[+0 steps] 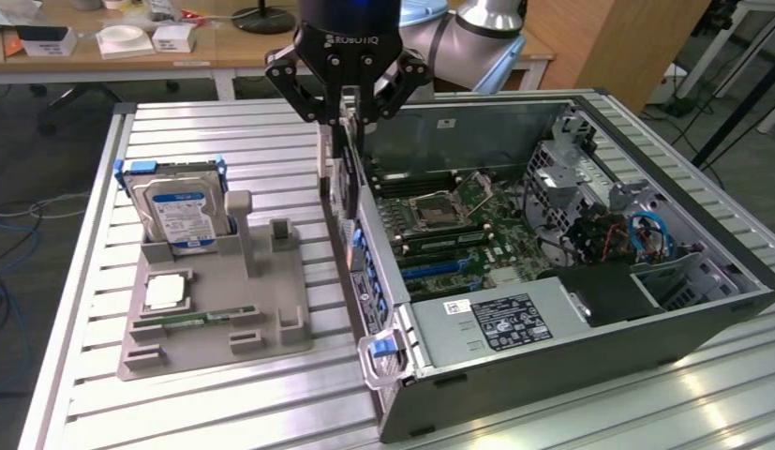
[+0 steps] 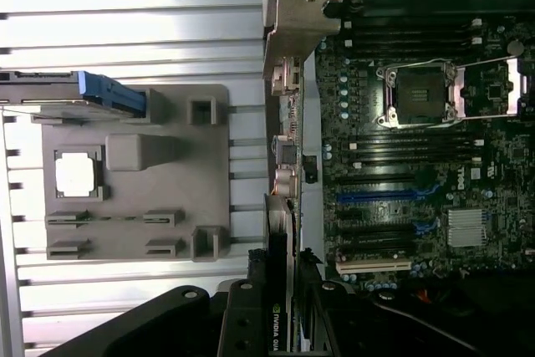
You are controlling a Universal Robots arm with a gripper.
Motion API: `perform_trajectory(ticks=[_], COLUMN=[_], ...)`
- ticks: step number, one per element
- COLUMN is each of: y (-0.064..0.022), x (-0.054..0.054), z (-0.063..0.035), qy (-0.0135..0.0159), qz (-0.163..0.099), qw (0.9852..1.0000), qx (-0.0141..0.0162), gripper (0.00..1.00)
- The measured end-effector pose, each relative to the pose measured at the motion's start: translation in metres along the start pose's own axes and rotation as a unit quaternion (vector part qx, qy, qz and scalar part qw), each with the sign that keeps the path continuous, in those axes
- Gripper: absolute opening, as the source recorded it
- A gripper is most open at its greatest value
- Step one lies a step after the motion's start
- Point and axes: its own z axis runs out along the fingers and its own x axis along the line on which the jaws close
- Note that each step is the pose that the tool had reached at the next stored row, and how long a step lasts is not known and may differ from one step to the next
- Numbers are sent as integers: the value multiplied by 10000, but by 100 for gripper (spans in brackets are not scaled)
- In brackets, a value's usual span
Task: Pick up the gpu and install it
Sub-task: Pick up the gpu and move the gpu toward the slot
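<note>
Pincer (image 1: 349,117) gripping the graphics card (image 1: 346,169) upright, upper centre, by the case (image 1: 550,375) wall; I'd hold it plumb, crosswise to the slots (image 1: 431,270).

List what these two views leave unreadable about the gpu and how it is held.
- Exterior view: the gpu hangs edge-on from the gripper; its lower edge merges with the dark computer case behind, so touching or apart cannot be told.
- Wrist view: the gpu's faces are unseen, edge-on, and one end is cut off by the picture's edge.
- Wrist view: where the fingers meet the card is hidden by their own black bodies.
</note>
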Motion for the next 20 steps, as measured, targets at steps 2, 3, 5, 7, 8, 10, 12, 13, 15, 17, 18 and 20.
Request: perform_trajectory(ticks=[2,3,5,7,8,10,12,13,15,17,18,20], y=[1,1,2,2,3,3,4,5,5,6,7,8], x=[-11,-16,-27,-37,-43,-55,-67,-73,-85,-100,-107,-121], z=[0,0,1,1,1,1,2,1,2,2,3,3], qy=[0,0,0,0,0,0,0,0,0,0,0,0], qz=[-2,-3,-4,-6,-6,-8,-10,-11,-14,-17,-19,-23], qw=[10000,10000,10000,10000,10000,10000,10000,10000,10000,10000,10000,10000], qx=[0,0,0,0,0,0,0,0,0,0,-1,-1], gripper=[26,26,26,26,26,26,26,26,26,26,26,26])
